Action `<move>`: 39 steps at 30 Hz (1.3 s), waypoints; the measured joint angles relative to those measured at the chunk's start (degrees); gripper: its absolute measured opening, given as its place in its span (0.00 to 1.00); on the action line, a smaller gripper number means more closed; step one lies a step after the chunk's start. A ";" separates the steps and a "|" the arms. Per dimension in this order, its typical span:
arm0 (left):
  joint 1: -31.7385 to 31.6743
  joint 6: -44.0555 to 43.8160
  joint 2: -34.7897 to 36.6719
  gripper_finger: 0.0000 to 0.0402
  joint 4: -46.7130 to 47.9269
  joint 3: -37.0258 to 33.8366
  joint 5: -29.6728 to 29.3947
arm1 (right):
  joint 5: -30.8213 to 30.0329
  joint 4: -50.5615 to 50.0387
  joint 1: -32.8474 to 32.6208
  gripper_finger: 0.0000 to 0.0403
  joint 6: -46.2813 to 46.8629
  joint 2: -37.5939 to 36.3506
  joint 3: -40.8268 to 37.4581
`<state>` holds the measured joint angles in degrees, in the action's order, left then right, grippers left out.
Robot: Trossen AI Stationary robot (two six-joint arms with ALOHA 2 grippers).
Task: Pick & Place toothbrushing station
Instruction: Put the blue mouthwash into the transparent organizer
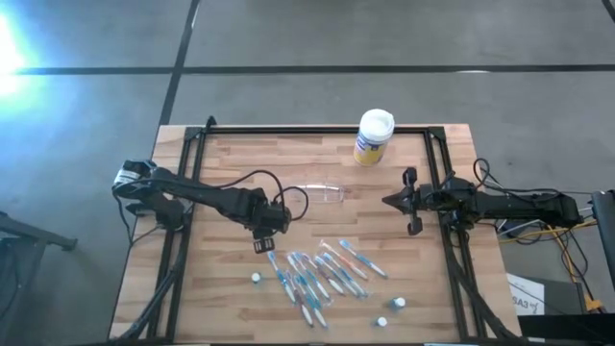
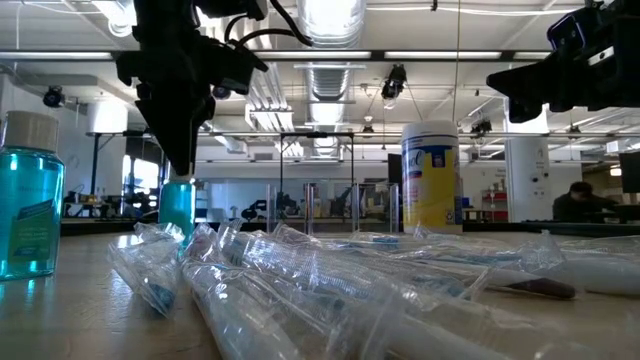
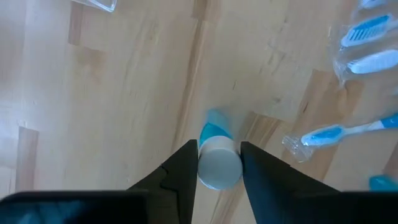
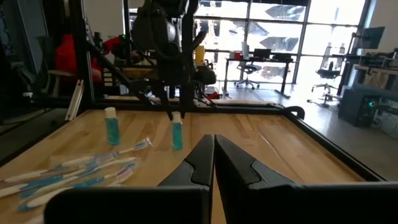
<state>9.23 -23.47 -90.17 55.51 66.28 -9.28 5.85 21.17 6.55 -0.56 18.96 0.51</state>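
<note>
A small blue tube [image 3: 213,132] with a white cap stands upright on the wooden table [image 1: 221,163], left of the toothbrush pile [image 1: 317,274]. My left gripper [image 3: 218,147] points down over it, shut on the cap. The see-through divided holder stands upright past the gripper, toward the far edge. Wrapped blue-white and pink toothbrushes lie loose on the table. Other tubes [image 1: 257,279] [image 1: 398,303] stand around them. My right gripper [image 1: 386,201] waits shut at the table's right side, pointing level toward the middle. My left gripper pinches the tube's white cap [image 3: 219,167] between its two fingers [image 3: 186,168], one on each side. The fingers come from above, pointing steeply down. The tube stands upright, its bottom end [image 4: 177,147] on the table.
A yellow canister with a white lid [image 1: 373,135] stands at the far edge. A black frame [image 1: 307,131] runs round the table. Bare wood lies between the holder and the canister and left of the left gripper. A tube [image 2: 30,200] stands close to the low camera.
</note>
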 joint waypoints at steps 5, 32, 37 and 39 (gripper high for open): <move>0.00 -0.77 0.04 0.28 0.00 0.00 0.02 | 0.00 0.00 0.02 0.02 0.13 0.00 0.01; 0.00 -6.64 0.17 0.32 -0.35 -3.57 0.31 | 0.04 0.00 0.02 0.02 -0.09 -0.07 0.00; 0.00 -8.04 0.11 0.32 -0.54 -3.63 0.42 | 0.04 0.00 0.02 0.02 -0.09 -0.04 0.00; 0.00 -8.59 0.09 0.32 -0.55 -3.65 0.46 | 0.03 0.02 0.02 0.02 -0.09 -0.04 0.02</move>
<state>9.23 -32.06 -90.08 54.96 62.63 -8.82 5.88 21.19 6.57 -0.64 18.92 0.53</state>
